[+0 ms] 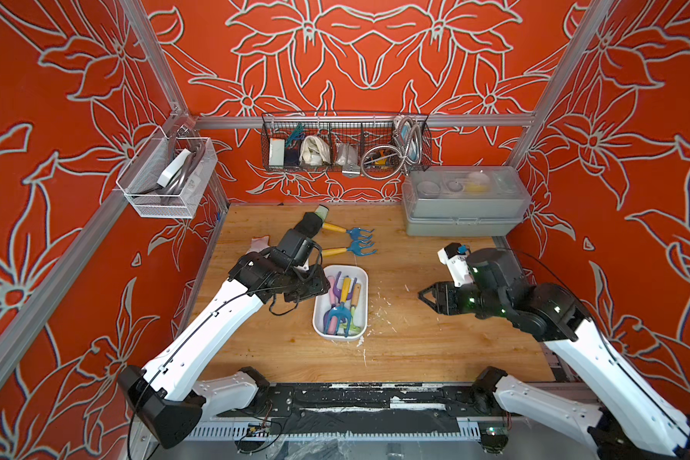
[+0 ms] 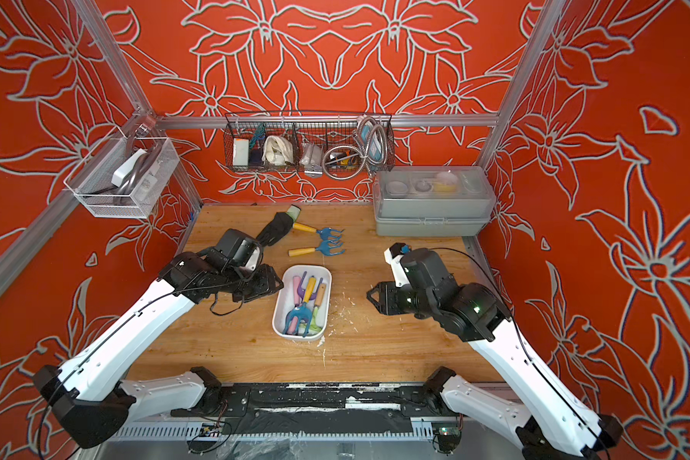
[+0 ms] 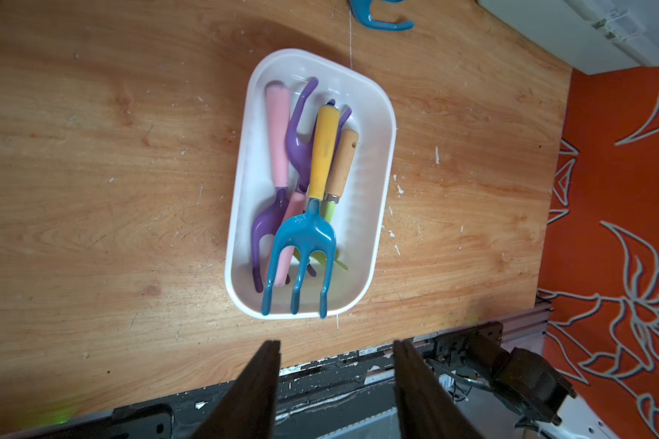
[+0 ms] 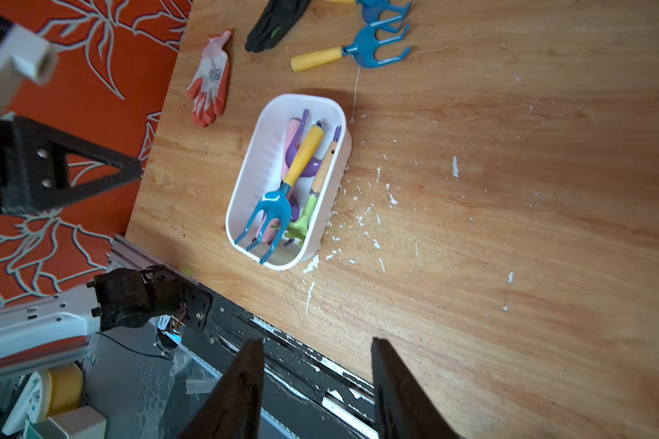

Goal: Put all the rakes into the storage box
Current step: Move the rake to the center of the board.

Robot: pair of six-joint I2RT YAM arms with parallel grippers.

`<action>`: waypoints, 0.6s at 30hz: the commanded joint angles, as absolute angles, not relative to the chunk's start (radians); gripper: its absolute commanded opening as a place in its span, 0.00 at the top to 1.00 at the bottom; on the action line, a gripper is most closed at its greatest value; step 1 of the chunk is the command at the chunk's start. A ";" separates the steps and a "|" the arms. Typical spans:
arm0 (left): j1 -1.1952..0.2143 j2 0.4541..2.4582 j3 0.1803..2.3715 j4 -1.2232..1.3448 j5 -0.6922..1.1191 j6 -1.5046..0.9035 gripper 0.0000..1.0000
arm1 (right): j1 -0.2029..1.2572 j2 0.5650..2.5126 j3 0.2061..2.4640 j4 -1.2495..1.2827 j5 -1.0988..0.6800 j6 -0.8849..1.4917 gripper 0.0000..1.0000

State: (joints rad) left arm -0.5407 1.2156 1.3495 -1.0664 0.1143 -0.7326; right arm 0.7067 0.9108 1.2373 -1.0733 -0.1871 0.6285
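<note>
Where rake (image 3: 312, 211) lies — blue tines, yellow handle.

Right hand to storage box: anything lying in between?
No object. Between the right hand and the storage box there is only wooden tabletop, in both top views; the right wrist view shows white flecks scattered there.

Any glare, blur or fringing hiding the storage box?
No. Both top views: storage box sharp, colour fringing on the wall pattern near the edges. Left wrist view: even light, small glints on the blue rake; left hand blurred close up. Right wrist view: soft shadow beside the box, right hand blurred.
</note>
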 commanded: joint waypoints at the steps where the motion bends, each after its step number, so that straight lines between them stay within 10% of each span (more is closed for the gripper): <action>1: -0.551 1.262 1.388 -1.109 0.053 -0.711 0.49 | 0.706 0.900 1.198 -1.152 -0.195 0.595 0.53; 18: -0.367 1.869 1.851 -1.113 0.055 -0.245 0.47 | 0.701 1.221 1.335 -1.014 -0.269 0.487 0.52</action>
